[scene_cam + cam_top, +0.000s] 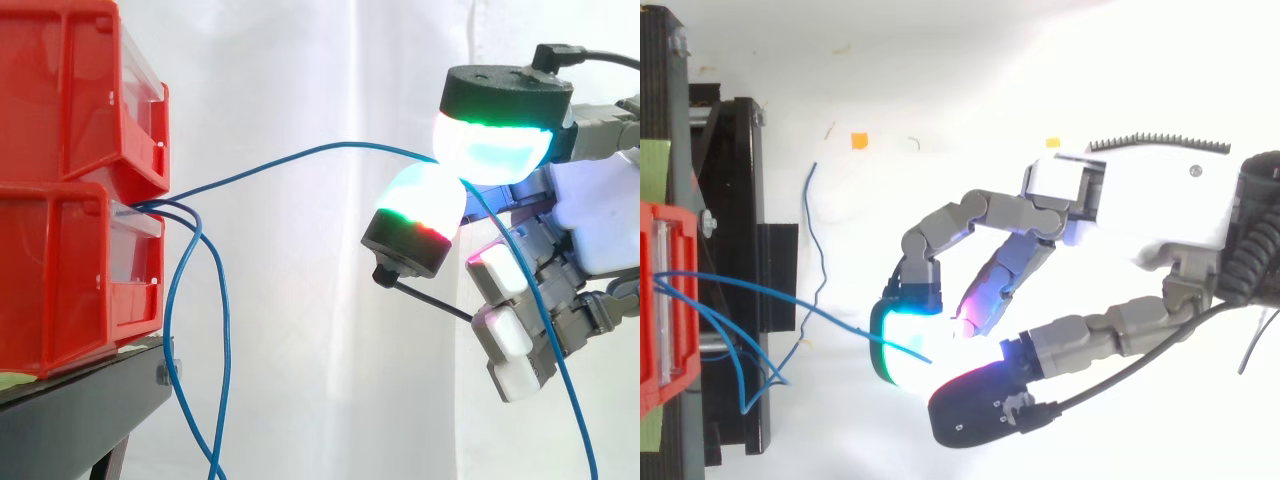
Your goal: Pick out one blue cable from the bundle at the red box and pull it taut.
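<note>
Hand [600, 235] at the right has two glowing fingertips [425, 200] pressed together, apparently pinching the blue cable [330, 146] between them. From the pinch the cable runs in a shallow arc to the front edge of the lower red bin [60, 290]. More blue strands [228, 320] hang past the black stand [80, 410].

Glossy red plastic bins [70, 190]; matt black stand [80, 415].

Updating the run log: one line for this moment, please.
hand: pinching one blue cable | cable: arched, not yet taut | other strands: hanging from red box
</note>
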Available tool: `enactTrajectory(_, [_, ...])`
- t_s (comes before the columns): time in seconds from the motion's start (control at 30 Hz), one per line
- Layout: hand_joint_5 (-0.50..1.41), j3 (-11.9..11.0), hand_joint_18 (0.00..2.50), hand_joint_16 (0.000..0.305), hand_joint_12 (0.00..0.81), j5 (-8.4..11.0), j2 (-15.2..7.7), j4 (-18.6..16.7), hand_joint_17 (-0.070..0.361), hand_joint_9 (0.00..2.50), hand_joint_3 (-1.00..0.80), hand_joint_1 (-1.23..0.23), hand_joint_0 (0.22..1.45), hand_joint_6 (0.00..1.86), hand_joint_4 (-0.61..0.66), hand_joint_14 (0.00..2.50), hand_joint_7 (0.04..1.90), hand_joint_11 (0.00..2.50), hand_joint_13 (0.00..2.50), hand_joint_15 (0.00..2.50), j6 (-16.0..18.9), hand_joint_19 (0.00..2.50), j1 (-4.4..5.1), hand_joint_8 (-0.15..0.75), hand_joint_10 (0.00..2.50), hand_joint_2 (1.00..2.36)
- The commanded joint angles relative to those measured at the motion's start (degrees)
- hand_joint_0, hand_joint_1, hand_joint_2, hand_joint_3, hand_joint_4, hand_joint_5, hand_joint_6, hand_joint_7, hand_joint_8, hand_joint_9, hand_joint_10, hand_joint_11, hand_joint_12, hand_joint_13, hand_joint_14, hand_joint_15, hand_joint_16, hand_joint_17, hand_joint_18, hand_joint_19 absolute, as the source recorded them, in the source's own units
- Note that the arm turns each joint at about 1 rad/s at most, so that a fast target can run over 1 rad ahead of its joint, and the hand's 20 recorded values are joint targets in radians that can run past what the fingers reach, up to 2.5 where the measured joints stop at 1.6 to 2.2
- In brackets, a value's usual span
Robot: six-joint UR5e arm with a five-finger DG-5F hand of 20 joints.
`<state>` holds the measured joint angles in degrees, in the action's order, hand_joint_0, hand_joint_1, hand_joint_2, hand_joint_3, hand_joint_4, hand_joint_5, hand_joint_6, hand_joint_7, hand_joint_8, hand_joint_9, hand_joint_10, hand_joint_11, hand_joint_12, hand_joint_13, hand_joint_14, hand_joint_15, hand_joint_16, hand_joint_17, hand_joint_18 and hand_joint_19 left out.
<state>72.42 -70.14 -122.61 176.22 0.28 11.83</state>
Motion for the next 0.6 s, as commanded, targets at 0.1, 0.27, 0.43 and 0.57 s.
enactTrajectory(0.1, [-0.04, 0.01, 0.84, 0.051, 0.374, 0.0, 0.0, 0.0, 0.116, 1.15, 0.04, -0.9, 0.61, 0.84, -0.15, 0.02, 1.14, 0.42, 1.03, 0.46, -0.02, 0.35, 0.03, 0.308, 0.01, 1.0])
enactTrajectory(0.27, [-0.04, 0.01, 0.85, 0.051, 0.378, 0.09, 0.0, 0.0, 0.115, 1.16, 0.04, -0.9, 0.61, 0.84, -0.15, 0.01, 1.14, 0.42, 1.03, 0.47, 0.07, 0.36, 0.03, 0.306, 0.02, 1.0])
enactTrajectory(0.43, [-0.04, 0.01, 0.85, 0.051, 0.374, 0.0, 0.0, 0.0, 0.115, 1.17, 0.04, -0.9, 0.61, 0.85, -0.15, 0.02, 1.13, 0.42, 1.03, 0.46, -0.02, 0.35, 0.03, 0.308, 0.01, 1.0])
enactTrajectory(0.57, [-0.04, 0.01, 0.85, 0.051, 0.374, 0.0, 0.0, 0.0, 0.116, 1.18, 0.04, -0.9, 0.61, 0.85, -0.16, 0.02, 1.13, 0.42, 1.03, 0.46, -0.02, 0.35, 0.03, 0.307, 0.02, 1.0])
